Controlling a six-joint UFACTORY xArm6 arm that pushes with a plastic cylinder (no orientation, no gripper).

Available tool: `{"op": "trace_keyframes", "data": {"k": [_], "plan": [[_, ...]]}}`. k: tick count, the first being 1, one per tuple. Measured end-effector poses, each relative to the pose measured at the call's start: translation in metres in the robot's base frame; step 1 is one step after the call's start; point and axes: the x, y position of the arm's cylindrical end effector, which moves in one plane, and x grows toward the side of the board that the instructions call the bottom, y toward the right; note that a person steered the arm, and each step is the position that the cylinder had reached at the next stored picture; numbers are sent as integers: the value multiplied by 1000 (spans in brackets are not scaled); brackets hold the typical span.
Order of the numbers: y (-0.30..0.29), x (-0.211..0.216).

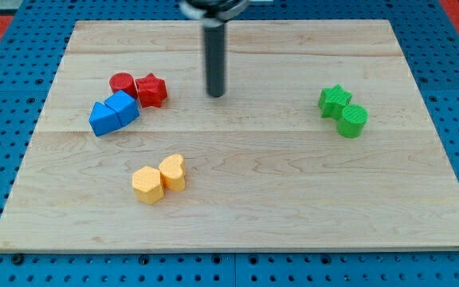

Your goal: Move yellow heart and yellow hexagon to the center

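Note:
The yellow hexagon (147,185) and the yellow heart (173,171) lie touching each other, below and left of the board's middle, the heart on the right. My tip (216,95) is the lower end of the dark rod, in the upper middle of the wooden board (237,215). It stands well above and to the right of the two yellow blocks, apart from them, and just right of the red star (151,89).
A red cylinder (122,84) touches the red star at upper left. Two blue blocks (102,119) (123,106) lie just below them. A green star (335,101) and a green cylinder (353,120) sit together at the right.

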Motion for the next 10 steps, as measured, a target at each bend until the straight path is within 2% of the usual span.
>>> {"op": "trace_keyframes", "data": {"k": [1,2,3,4,5,7,9,10], "plan": [[-78,66],[-146,114],[-175,163],[-127,177],[-84,174],[37,129],[31,120],[-15,124]]}}
